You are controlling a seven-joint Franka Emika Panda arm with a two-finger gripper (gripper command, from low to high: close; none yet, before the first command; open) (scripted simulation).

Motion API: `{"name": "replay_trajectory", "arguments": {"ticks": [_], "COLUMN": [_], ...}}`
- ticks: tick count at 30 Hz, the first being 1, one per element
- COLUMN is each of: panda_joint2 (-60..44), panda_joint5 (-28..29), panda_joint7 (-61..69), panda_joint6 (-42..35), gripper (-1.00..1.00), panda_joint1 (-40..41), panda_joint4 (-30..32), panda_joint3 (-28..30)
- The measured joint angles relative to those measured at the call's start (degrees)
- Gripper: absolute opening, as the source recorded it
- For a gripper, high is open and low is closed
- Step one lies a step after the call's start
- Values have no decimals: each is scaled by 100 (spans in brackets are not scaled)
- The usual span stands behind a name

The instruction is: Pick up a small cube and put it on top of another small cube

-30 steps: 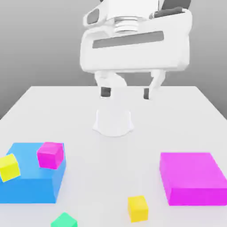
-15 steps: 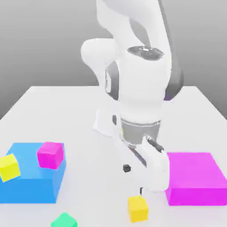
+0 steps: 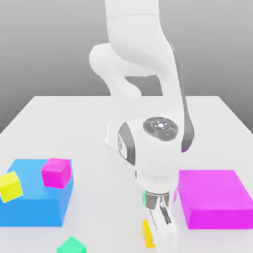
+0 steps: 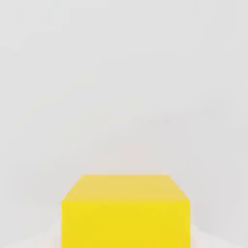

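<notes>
A small yellow cube lies on the white table near its front edge, mostly covered by my hand. My gripper is down over this cube and shut on it. The hand view has the same yellow cube very close, square on, resting on the table. A second small yellow cube sits tilted on the near left corner of the big blue block.
A small magenta cube rests on the blue block's top. A small green cube lies at the front edge. A big magenta block stands just to the exterior view's right of my hand.
My arm has swung down from high above the table to the front yellow cube. The gripper has gone from open to shut around it.
</notes>
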State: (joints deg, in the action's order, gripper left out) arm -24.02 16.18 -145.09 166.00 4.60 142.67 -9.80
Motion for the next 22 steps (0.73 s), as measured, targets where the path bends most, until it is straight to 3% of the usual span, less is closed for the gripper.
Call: {"name": "replay_trajectory", "arguments": {"ticks": [6,14,18,19,22], "panda_joint2": [1003,990,330,179,179], "panda_joint5": [-725,-1404,-1444,-1434,-1434], "panda_joint7": [374,-1337,-1647,-1665,-1665], "panda_joint6": [-831,-1789,-1337,-1204,-1204], "gripper": [-100,-100,-100,100,100], "panda_joint1": [387,1027,1100,1096,1096], "panda_joint4": [154,-872,-1086,-1103,-1103], "panda_joint3": [-404,568,754,768,768]}}
